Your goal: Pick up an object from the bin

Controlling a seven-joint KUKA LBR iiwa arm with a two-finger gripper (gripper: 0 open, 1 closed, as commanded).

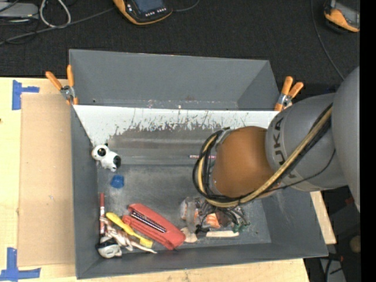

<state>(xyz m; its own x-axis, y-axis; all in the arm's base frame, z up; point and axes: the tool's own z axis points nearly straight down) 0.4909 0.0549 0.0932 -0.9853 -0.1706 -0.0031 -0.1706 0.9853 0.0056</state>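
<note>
The gripper (pixel 214 219) is low over the bin floor, in the lower middle of the frame, a little right of centre. From this angle it cannot be told whether it is spread or closed, or whether anything is caught in it. Just below it, a pale stick-like piece (pixel 223 234) lies flat along the floor, with small orange and white bits close by that are too cluttered to name.

Immediately left of the gripper lies a flat red case (pixel 154 223) with dark stripes, slanting down toward the right. Against its left side is a small heap: a yellow stick (pixel 125 225), a twist of white cord (pixel 120 237), and a thin red pen (pixel 101 211) standing along the left wall. Higher up on the left, well apart from the heap, sit a small blue cap (pixel 117 181) and, above it, a small white toy with black spots (pixel 106 156).

Above the gripper, a rounded orange cover (pixel 241 160) ringed by black cables caps the wrist, and the thick grey arm (pixel 320 148) fills the right side.

The bin (pixel 170 81) is grey metal with sloping walls; its floor is scuffed, and a pale band across the back wall carries many dark scratches.

Beyond the bin, the top of the frame shows a black surface with loose cables (pixel 50 7) at upper left and an orange-and-black handheld device (pixel 141 3) at top centre.
</note>
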